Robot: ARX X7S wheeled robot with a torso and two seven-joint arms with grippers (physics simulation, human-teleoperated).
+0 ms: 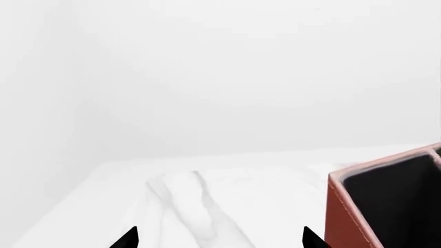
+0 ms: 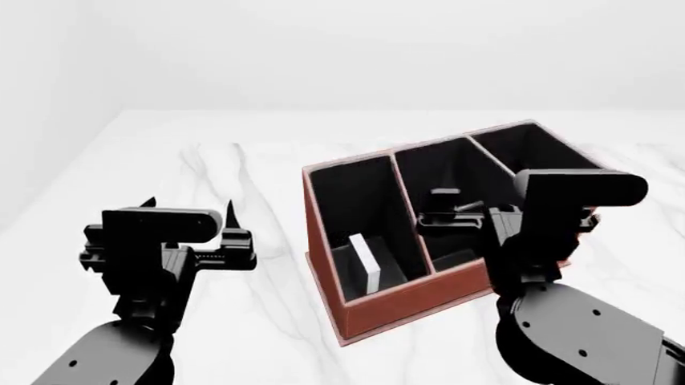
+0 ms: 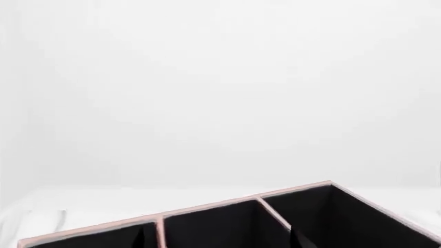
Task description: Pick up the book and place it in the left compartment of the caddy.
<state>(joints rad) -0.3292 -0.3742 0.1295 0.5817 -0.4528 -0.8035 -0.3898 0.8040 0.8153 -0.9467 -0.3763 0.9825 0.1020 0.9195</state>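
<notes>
The left gripper point(image 2: 188, 210) hovered over the table point(image 2: 214, 321), fingers spread apart and holding nothing; in its wrist view only two dark fingertips point(image 1: 127, 238) showed, with bare marble between them. To that gripper's right, well apart from it, stood the caddy point(image 2: 396, 309), its reddish-brown corner point(image 1: 344, 217) filling the edge of the left wrist view.

The right gripper point(image 2: 450, 210) hung above the caddy's middle section, its dark fingers merging with the black lining; whether it was released or clenched could not be told, though nothing showed in its grasp. Its wrist view looked across the caddy's rim point(image 3: 206, 209) and dividers, with two fingertips point(image 3: 300, 238) at the frame's bottom edge.

The book point(image 2: 365, 263) stood on edge inside the left compartment point(image 2: 348, 200), to the left of the right gripper and below it, in the near half of that section. Its white page edge faced up and it leaned slightly, apart from both grippers. Beyond the right gripper rose the caddy's taller far section point(image 2: 530, 148), and past that the pale table ran to a white wall.
</notes>
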